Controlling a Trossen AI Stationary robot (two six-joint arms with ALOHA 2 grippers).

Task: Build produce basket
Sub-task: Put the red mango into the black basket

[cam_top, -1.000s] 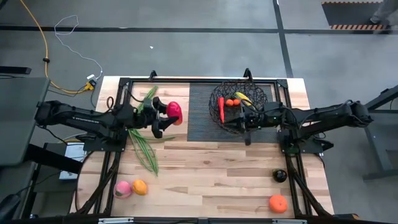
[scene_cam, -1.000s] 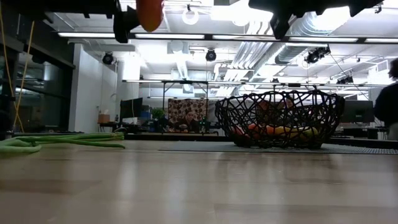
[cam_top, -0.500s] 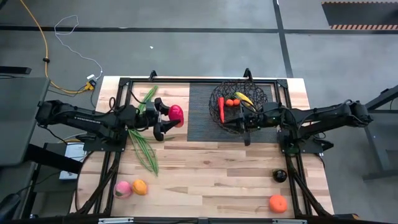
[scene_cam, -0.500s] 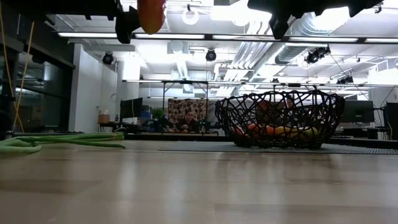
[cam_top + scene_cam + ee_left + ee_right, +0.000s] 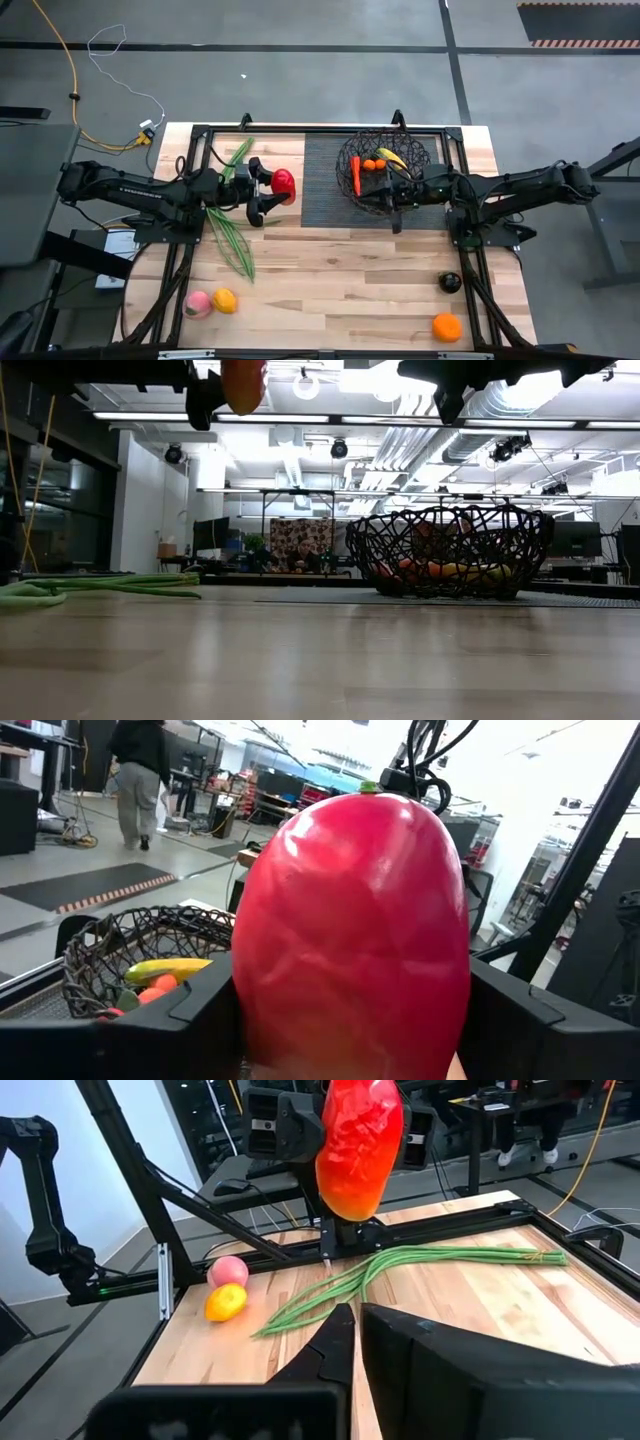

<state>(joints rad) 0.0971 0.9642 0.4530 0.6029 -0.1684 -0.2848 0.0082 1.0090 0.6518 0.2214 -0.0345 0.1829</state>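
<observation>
My left gripper [image 5: 272,190] is shut on the red mango [image 5: 284,184], which it holds high above the table left of the dark mat. In the low view the mango [image 5: 243,382] shows at the top edge. The black wire basket [image 5: 408,150] stands on the mat and holds a banana [image 5: 392,158], a red chili [image 5: 355,176] and small oranges [image 5: 373,164]. My right gripper [image 5: 396,205] hovers over the basket's near rim, its fingers shut and touching nothing. The green stalks [image 5: 232,235] lie flat on the wood below the left arm. My left gripper pinches the mango [image 5: 350,920] between its two fingers [image 5: 200,1010], one on each side of the mango's lower half [image 5: 270,1020]. The fingers come level from the table's left. The mango is lifted clear, upright with its stem end up.
A pink peach [image 5: 197,304] and a yellow-orange fruit [image 5: 225,300] sit near the near left corner. A dark plum [image 5: 450,282] and an orange [image 5: 447,327] sit near the near right corner. The ribbed mat [image 5: 325,180] lies under the basket. Black frame rails run along the table's sides.
My left gripper has carried the mango slightly toward the basket and stayed shut on it. The right arm has kept still.
</observation>
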